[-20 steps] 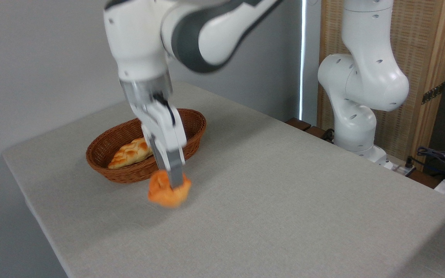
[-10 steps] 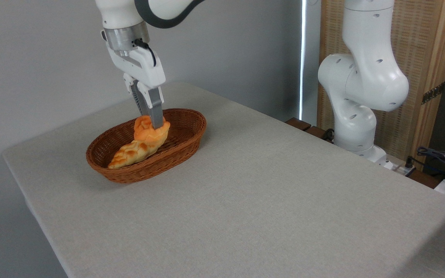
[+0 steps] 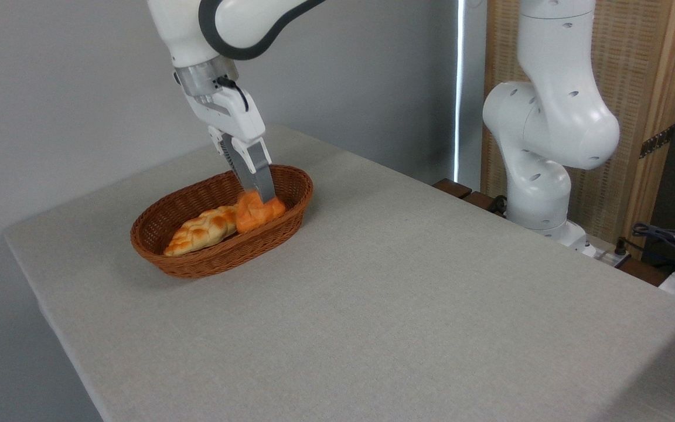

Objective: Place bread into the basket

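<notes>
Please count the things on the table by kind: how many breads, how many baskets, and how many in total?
Breads: 2, an orange bun being let go by the pincer and a braided loaf
Baskets: 1, the wicker basket
Total: 3

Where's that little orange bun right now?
The orange bun sits low inside the right end of the wicker basket, beside the braided loaf, with the end effector opening to release it.

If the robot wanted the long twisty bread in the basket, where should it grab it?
Probably across the narrow middle of the braided loaf, coming straight down from above. It lies flat and long in the basket, whose walls block the sides, and the orange bun crowds its right end.
</notes>
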Tool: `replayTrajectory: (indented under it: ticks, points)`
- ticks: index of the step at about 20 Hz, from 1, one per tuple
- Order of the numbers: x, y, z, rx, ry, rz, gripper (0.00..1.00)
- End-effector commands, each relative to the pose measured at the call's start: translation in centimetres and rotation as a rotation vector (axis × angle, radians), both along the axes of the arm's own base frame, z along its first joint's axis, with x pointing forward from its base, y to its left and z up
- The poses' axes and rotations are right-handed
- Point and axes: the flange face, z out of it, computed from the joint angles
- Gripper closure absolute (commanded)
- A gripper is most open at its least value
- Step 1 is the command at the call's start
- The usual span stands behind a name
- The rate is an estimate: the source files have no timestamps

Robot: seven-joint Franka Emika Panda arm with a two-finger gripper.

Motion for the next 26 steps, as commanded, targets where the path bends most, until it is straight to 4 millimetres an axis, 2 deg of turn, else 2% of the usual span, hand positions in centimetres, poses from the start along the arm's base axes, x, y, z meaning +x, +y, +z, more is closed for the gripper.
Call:
replayTrajectory:
  ticks: [1,4,7,11,13,16,18,21,25,26]
  points:
    - [-0.2,-0.1,-0.2,0.027,0.001,0.010,0.00]
    - [-0.2,-0.1,-0.2,0.027,0.001,0.010,0.00]
    - [0.5,0.4,0.7,-0.007,-0.010,0.045,0.00]
    - [2.0,1.3,3.8,-0.153,0.010,0.159,0.00]
    - [2.5,1.9,4.5,-0.186,0.016,0.194,0.00]
    - [3.9,5.2,5.5,-0.187,-0.011,0.247,0.00]
    - [5.0,8.1,6.3,-0.173,-0.043,0.268,0.00]
    - [6.9,12.2,9.2,-0.131,-0.123,0.155,0.00]
    - [9.2,18.1,10.5,-0.140,-0.143,0.080,0.00]
    - [9.3,18.9,10.9,-0.140,-0.144,0.053,0.00]
